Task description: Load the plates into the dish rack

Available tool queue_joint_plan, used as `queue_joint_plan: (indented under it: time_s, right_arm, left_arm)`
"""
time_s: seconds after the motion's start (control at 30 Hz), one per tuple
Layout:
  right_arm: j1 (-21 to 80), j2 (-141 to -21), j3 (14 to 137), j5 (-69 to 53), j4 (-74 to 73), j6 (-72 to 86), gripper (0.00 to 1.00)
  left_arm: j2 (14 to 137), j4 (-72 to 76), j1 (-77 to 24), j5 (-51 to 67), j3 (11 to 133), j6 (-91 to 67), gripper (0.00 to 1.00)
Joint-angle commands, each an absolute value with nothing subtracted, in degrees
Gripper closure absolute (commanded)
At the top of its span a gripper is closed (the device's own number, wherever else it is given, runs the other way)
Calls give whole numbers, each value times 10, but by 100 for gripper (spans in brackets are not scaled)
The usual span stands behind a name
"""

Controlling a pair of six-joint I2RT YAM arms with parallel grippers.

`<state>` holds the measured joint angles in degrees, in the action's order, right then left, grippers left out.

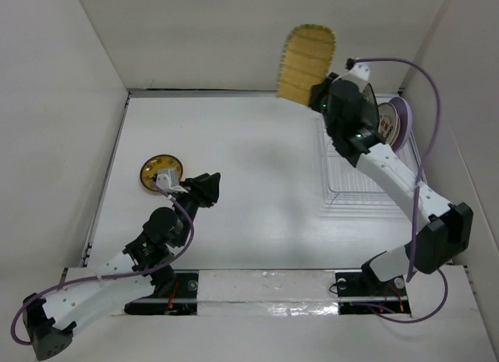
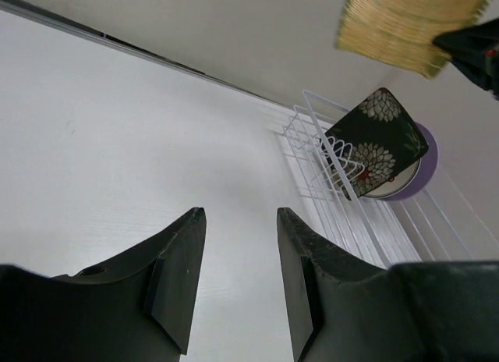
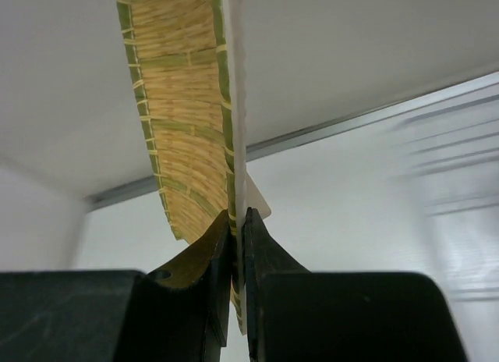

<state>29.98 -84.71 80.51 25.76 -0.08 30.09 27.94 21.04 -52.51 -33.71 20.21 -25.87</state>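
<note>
The right end effector [image 3: 236,218] is clamped on the lower edge of the yellow woven-pattern plate [image 3: 183,104], jaws pinching the thin rim from both faces so the dish stands on edge; in the overhead view it hangs at the upper centre of the frame [image 1: 306,64], just left of the far end of the dish rack [image 1: 366,192], and that edge-on hold looks chosen so the plate can drop between upright wires rather than lie flat; the plate is squarish with rounded corners, its face a straw-coloured basket weave banded in green, its back plain white and smooth; the dish rack is thin white wire, long and rectangular, at the right of the surface [image 1: 249,159]; seen from the left wrist, its far end already holds a black rectangular plate [image 2: 376,140] with white flowers, leaning upright in a slot, and a round lavender plate [image 2: 425,163] just behind it, both glossy; the left end effector [image 2: 240,214] stands with jaws apart and nothing between them, high over the bare surface; a round brown-gold plate [image 1: 160,172] lies flat at the left of the overhead frame, just beside the left arm, not yet loaded; I judge the yellow plate's slot is the step in hand
</note>
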Motion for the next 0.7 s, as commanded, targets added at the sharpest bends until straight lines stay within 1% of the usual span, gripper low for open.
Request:
queue_joint_plan:
  time_s: [0.0, 0.07, 0.13, 0.17, 0.27, 0.43, 0.53, 0.67]
  right_arm:
    - [259, -807, 825, 366, -162, 122, 100]
    - [223, -802, 861, 403, -205, 72, 100]
    - [199, -810, 890, 416, -268, 50, 100]
    - [193, -816, 903, 421, -301, 32, 100]
    - [193, -849, 946, 492, -343, 15, 100]
    - [193, -907, 996, 530, -376, 7, 100]
    - [193, -945, 1004, 558, -396, 7, 100]
    - [187, -974, 1007, 557, -406, 7, 100]
  left_arm:
    - [298, 272, -527, -338, 192, -225, 61]
    - [302, 280, -527, -320, 184, -225, 61]
    - [308, 287, -527, -305, 174, -228, 61]
    - [309, 285, -527, -303, 167, -230, 61]
    - [302, 271, -527, -304, 167, -234, 61]
    - [272, 266, -527, -312, 160, -234, 61]
    - [260, 266, -527, -314, 156, -234, 61]
    - [261, 265, -527, -313, 157, -235, 61]
